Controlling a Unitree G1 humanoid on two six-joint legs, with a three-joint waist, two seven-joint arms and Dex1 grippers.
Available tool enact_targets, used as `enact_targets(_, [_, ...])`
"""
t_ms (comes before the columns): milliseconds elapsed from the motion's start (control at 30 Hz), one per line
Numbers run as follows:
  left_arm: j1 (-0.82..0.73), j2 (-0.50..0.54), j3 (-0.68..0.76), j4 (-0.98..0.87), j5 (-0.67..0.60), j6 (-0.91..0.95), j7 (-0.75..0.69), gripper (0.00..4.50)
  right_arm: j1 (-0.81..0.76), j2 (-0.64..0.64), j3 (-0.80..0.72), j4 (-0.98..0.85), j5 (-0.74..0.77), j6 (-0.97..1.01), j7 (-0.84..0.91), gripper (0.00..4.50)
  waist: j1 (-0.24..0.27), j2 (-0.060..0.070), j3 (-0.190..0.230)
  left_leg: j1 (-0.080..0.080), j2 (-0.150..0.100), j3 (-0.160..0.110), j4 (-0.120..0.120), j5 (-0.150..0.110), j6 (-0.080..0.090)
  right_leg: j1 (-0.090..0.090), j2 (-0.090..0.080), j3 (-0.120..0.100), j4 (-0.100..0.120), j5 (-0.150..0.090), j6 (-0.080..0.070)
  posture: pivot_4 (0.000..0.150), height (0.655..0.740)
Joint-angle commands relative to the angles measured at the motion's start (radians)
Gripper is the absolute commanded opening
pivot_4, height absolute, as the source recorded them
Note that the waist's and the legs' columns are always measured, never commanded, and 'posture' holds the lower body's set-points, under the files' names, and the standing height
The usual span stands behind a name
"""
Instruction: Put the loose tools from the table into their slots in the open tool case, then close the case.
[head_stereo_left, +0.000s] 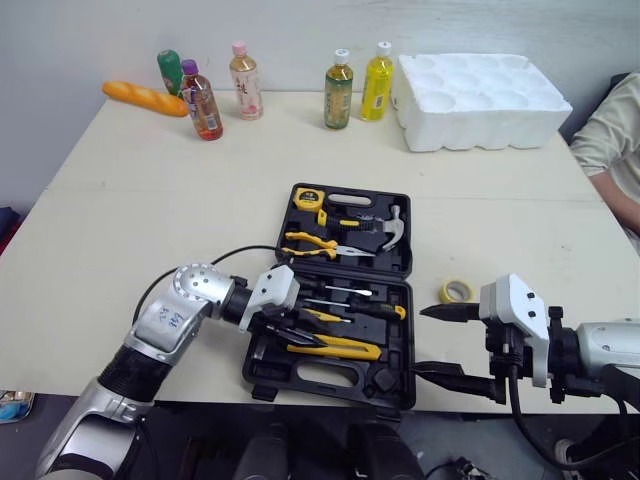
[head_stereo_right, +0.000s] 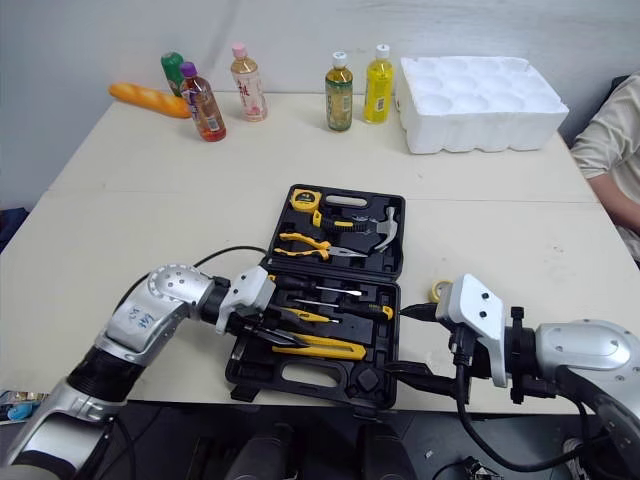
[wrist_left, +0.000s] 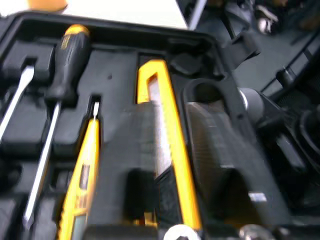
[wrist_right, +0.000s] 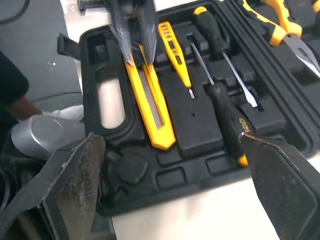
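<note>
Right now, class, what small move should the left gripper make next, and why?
Probably open the left gripper and lift clear: its fingers pinch the yellow utility knife, which already seems to lie flat in its slot in the tool case. The yellow tape roll lies loose on the table.

Table (head_stereo_left: 150, 200) — open tool case (head_stereo_left: 380, 382), tape roll (head_stereo_left: 457, 291), bottles (head_stereo_left: 339, 90), bread loaf (head_stereo_left: 145, 98), foam tray (head_stereo_left: 480, 100)
</note>
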Motion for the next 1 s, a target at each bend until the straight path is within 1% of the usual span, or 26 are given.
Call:
enact_targets(33, [-0.002,-0.021,0.028,-0.006,-0.014,-0.012,0.004,0.08,0.006,-0.004,-0.005,-0.013,0.003,-0.018,0.006,4.5,0.0,0.0,0.0,0.0,0.0,0.0,0.0,0.0,0.0,0.0,0.0,0.0,0.0,0.0,0.0,0.15,0.74])
enact_targets(133, [0.016,0.002,0.006,0.0,0.032,-0.06,-0.018,0.08,0.009,0.021,-0.01,-0.015,0.029,-0.014,-0.009,4.5,0.0,0.0,0.0,0.0,0.0,0.0,0.0,0.0,0.0,0.0,0.0,0.0,0.0,0.0,0.0,0.15,0.74])
enact_targets(267, [0.015,0.019,-0.037,0.03,0.109,-0.084,-0.011,0.08,0.006,0.033,-0.011,-0.022,0.043,-0.006,-0.025,4.5,-0.002,0.001,-0.001,0.001,0.0,0.0,0.0,0.0,0.0,0.0,0.0,0.0,0.001,0.0,0.0,0.15,0.74])
enact_targets(400, [0.018,0.039,-0.097,0.082,0.232,-0.179,0.008,0.08,0.011,0.029,-0.013,-0.023,0.041,-0.007,-0.028,4.5,-0.002,0.001,-0.002,0.004,0.0,0.001,0.0,-0.001,0.001,0.002,0.0,0.001,0.002,0.0,0.0,0.15,0.74])
enact_targets(467, [0.019,0.051,-0.121,0.096,0.275,-0.191,0.013,0.08,0.017,0.027,-0.018,-0.025,0.042,-0.008,-0.026,4.5,-0.002,0.001,-0.002,0.007,0.0,0.002,-0.002,-0.001,0.001,0.005,0.0,0.002,0.001,0.0,0.0,0.15,0.74])
enact_targets(567, [0.021,0.073,-0.158,0.108,0.329,-0.238,0.007,0.08,0.022,0.025,-0.02,-0.028,0.042,-0.006,-0.028,4.5,-0.004,0.001,-0.007,0.018,0.0,0.002,-0.007,-0.001,0.001,0.015,0.0,0.002,-0.004,0.0,0.0,0.15,0.74])
enact_targets(600, [0.021,0.071,-0.159,0.113,0.334,-0.242,0.017,0.08,0.023,0.026,-0.017,-0.027,0.038,-0.008,-0.03,4.5,-0.004,0.002,-0.008,0.018,0.0,0.001,-0.007,-0.001,0.001,0.016,0.0,0.002,-0.004,0.0,0.0,0.15,0.74])
enact_targets(667, [0.018,0.057,-0.152,0.117,0.321,-0.217,0.036,0.08,0.028,0.026,-0.01,-0.027,0.027,-0.011,-0.032,4.5,-0.004,0.003,-0.01,0.019,0.0,0.001,-0.007,-0.001,0.001,0.016,-0.001,0.002,-0.005,0.0,0.0,0.15,0.74])
enact_targets(800, [0.005,0.035,-0.112,0.091,0.255,-0.141,0.05,0.08,0.038,0.023,-0.01,-0.029,0.019,-0.014,-0.03,4.5,-0.002,0.004,-0.012,0.018,0.0,0.001,-0.007,-0.001,0.001,0.016,-0.001,0.001,-0.005,0.0,0.0,0.15,0.74])
enact_targets(867, [0.014,0.036,-0.072,0.045,0.195,-0.078,0.046,0.08,0.04,0.022,-0.014,-0.025,0.017,-0.016,-0.025,4.5,-0.004,0.004,-0.012,0.018,0.0,0.001,-0.007,-0.001,0.001,0.016,-0.001,0.001,-0.005,0.0,0.0,0.15,0.74])
enact_targets(900, [0.021,0.042,-0.036,0.004,0.136,-0.026,0.037,0.08,0.038,0.02,-0.017,-0.02,0.017,-0.016,-0.022,4.5,-0.005,0.003,-0.011,0.018,0.0,0.001,-0.007,-0.001,0.001,0.016,-0.001,0.001,-0.005,0.0,0.0,0.15,0.74])
enact_targets(967, [0.033,0.05,0.01,-0.051,0.066,0.035,0.027,0.08,0.039,0.016,-0.025,-0.016,0.017,-0.017,-0.016,4.5,-0.008,0.003,-0.01,0.016,0.001,0.001,-0.007,-0.001,0.001,0.014,-0.001,0.001,-0.005,0.0,0.0,0.15,0.74])
enact_targets(1000, [0.035,0.057,0.055,-0.087,0.023,0.072,0.039,0.08,0.035,0.014,-0.037,-0.011,0.022,-0.014,-0.016,4.5,-0.007,0.003,-0.01,0.016,0.001,0.001,-0.007,-0.001,0.001,0.013,-0.001,0.001,-0.004,0.0,0.0,0.15,0.74])
